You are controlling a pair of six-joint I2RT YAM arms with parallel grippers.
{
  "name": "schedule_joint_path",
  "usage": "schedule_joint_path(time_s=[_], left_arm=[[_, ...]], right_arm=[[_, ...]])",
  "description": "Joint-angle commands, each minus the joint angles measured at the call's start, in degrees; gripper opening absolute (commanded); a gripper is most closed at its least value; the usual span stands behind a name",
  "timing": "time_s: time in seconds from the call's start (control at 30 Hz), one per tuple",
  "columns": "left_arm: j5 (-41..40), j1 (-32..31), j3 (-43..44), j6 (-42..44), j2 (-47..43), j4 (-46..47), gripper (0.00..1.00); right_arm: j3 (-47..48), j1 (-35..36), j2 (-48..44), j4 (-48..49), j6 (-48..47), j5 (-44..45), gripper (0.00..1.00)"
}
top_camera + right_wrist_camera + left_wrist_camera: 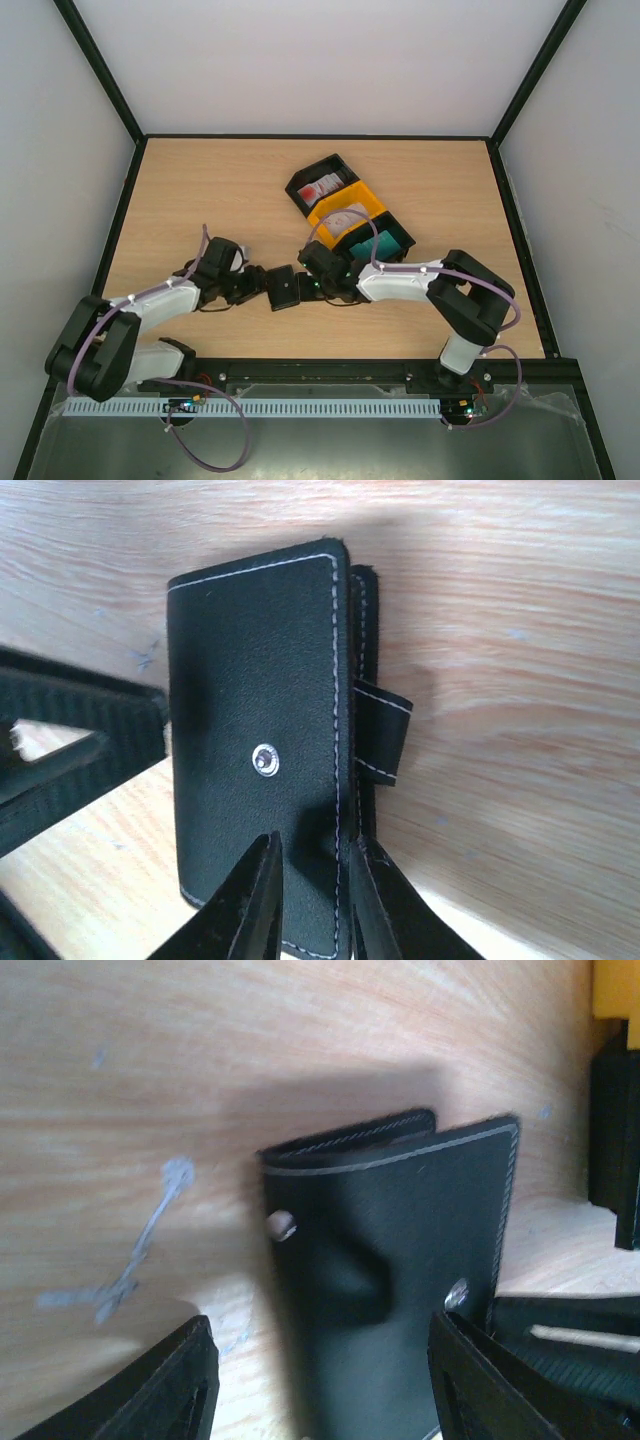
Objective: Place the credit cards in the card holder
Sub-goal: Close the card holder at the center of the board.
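The black card holder (283, 288) lies folded on the table between my two grippers. In the left wrist view the card holder (400, 1230) sits between my left gripper's (320, 1325) part-open jaws; I cannot tell whether the fingers touch it. In the right wrist view my right gripper (313, 842) is part open over the stitched edge of the holder's (250, 680) top cover, beside the snap strap (382, 735). In the top view the left gripper (255, 285) and the right gripper (311, 283) flank the holder. A white and red card (322, 188), a pale card (348, 217) and a teal card (376, 244) lie in trays.
Three trays stand in a diagonal row behind the right arm: a black tray (303, 180), a yellow tray (326, 215) and another black tray (402, 234). The yellow tray's corner (615, 990) shows at the left wrist view's right edge. Walls enclose the table.
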Motion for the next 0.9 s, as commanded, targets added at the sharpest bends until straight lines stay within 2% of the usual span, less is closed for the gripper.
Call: schedule_joint_path(time_s=[0.0, 0.13, 0.27, 0.37, 0.43, 0.53, 0.87], left_arm=[[0.12, -0.22, 3.75, 4.12, 5.02, 0.44, 0.59], [-0.82, -0.22, 6.11, 7.72, 8.48, -1.24, 0.55], [-1.25, -0.22, 7.71, 10.27, 11.44, -3.1, 0.5], [-0.97, -0.22, 8.73, 10.45, 12.51, -3.27, 0.45], [-0.8, -0.22, 9.28, 10.6, 12.83, -3.33, 0.44], [-0.76, -0.22, 10.18, 10.93, 13.15, -4.11, 0.43], [-1.04, -0.72, 9.59, 10.07, 11.97, -5.31, 0.42]], right_arm=[[-1.07, 0.16, 1.75, 8.11, 2.0, -6.15, 0.19], [-2.58, 0.15, 0.78, 12.18, 2.83, -4.76, 0.23], [-4.47, 0.04, -2.98, 11.71, 2.36, 5.74, 0.33], [-6.57, -0.09, -5.74, 9.19, 2.13, 13.83, 0.35], [-8.35, -0.38, -7.04, 8.73, 1.77, 16.15, 0.35], [-9.5, -0.55, -7.24, 7.16, -0.4, 16.63, 0.33], [-6.69, -0.49, -2.42, 6.71, -12.54, 6.52, 0.3]])
